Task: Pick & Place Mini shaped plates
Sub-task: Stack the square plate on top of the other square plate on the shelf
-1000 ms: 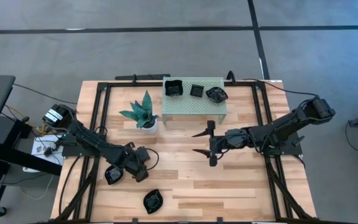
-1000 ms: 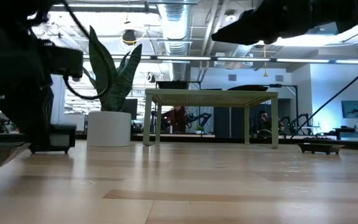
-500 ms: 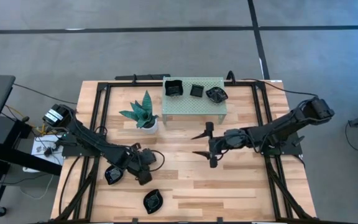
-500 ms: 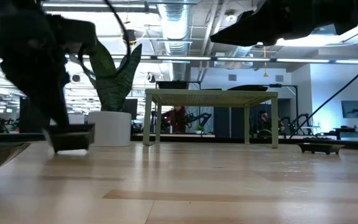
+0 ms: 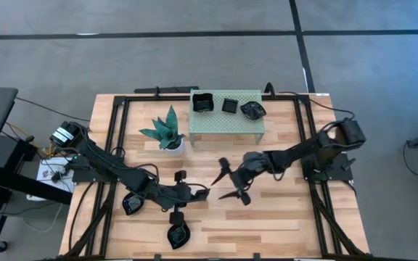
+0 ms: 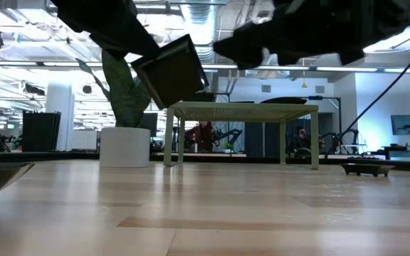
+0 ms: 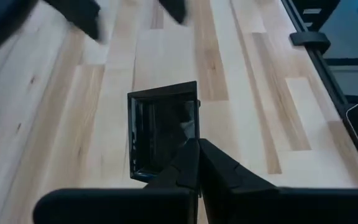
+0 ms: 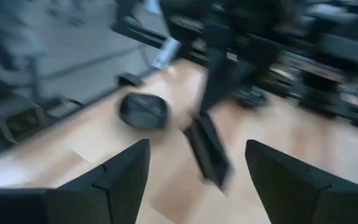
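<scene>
A black square mini plate (image 7: 162,132) is in my left gripper (image 7: 191,163), which is shut on it above the table's middle (image 5: 191,193). In the low view the plate (image 6: 174,70) hangs tilted in the air. My right gripper (image 5: 220,187) is open just right of it, fingertips pointing at the plate (image 8: 207,151). Three more plates rest on the green shelf (image 5: 260,127): a square one (image 5: 202,102), a small one (image 5: 228,105) and a rounded one (image 5: 252,109). Two plates lie flat on the table (image 5: 131,204), (image 5: 178,235). My left gripper pinches the square plate's rim (image 7: 182,163) between its two fingers, at the edge nearest the wrist and close to one corner. The fingers reach in from the table's left side. The plate is lifted clear of the table and tilted, its hollow facing the wrist camera.
A green-leaved plant in a white pot (image 5: 168,133) stands left of the shelf. Black frame rails (image 5: 119,145) run along the table's left, right and far sides. Bare wood lies in front of the shelf and toward the near right (image 5: 281,217).
My left gripper has carried the square plate from the table's left part, where it sat on the wood, up and rightward toward the middle; the plate is now lifted clear and tilted. My right gripper has moved left and toward the near edge, turning toward the plate, still open.
</scene>
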Motion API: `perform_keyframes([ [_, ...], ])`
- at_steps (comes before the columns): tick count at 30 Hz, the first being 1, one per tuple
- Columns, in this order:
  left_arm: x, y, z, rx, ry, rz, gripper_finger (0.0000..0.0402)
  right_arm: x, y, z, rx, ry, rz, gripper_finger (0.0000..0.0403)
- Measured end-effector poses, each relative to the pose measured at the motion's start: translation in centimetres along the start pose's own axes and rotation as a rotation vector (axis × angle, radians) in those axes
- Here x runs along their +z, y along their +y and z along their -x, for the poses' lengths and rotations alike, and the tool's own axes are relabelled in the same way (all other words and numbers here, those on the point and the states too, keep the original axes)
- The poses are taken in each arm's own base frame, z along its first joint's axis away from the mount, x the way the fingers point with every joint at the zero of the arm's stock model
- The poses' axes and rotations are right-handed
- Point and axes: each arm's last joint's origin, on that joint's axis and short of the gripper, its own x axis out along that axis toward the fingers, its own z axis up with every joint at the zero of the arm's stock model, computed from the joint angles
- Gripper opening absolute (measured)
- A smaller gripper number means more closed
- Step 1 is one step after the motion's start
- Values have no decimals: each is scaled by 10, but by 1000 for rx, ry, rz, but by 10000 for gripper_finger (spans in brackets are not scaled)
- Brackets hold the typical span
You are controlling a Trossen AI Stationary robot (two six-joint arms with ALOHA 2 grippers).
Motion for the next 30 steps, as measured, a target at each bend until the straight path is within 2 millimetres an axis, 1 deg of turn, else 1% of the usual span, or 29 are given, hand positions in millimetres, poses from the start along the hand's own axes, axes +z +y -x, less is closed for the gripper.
perform_keyframes([
  [2, 0, 0, 0, -2, -3, -17, 5, 2, -2, -10, 72, -15, -9, 260],
  [4, 1, -1, -1, -14, -6, -17, 5, 4, -3, -17, 107, -21, -12, 260],
  [8, 0, -1, -1, -16, -6, -20, 5, 4, -6, -30, 126, 33, -49, 260],
  [12, 0, -1, -1, -18, -12, -75, 5, 0, -14, -42, 124, 87, -82, 260],
  [18, 1, 0, -2, -15, -13, -92, 5, 2, -18, -53, 169, 75, -88, 255],
  [20, 1, 0, -2, -14, -13, -92, 5, 2, -18, -53, 171, 80, -91, 242],
  [22, 1, 0, -2, -15, -12, -92, 5, 2, -18, -53, 173, 86, -93, 219],
  [30, 1, 0, -2, -3, -21, -90, 5, -2, -23, -52, 155, 103, -101, 100],
])
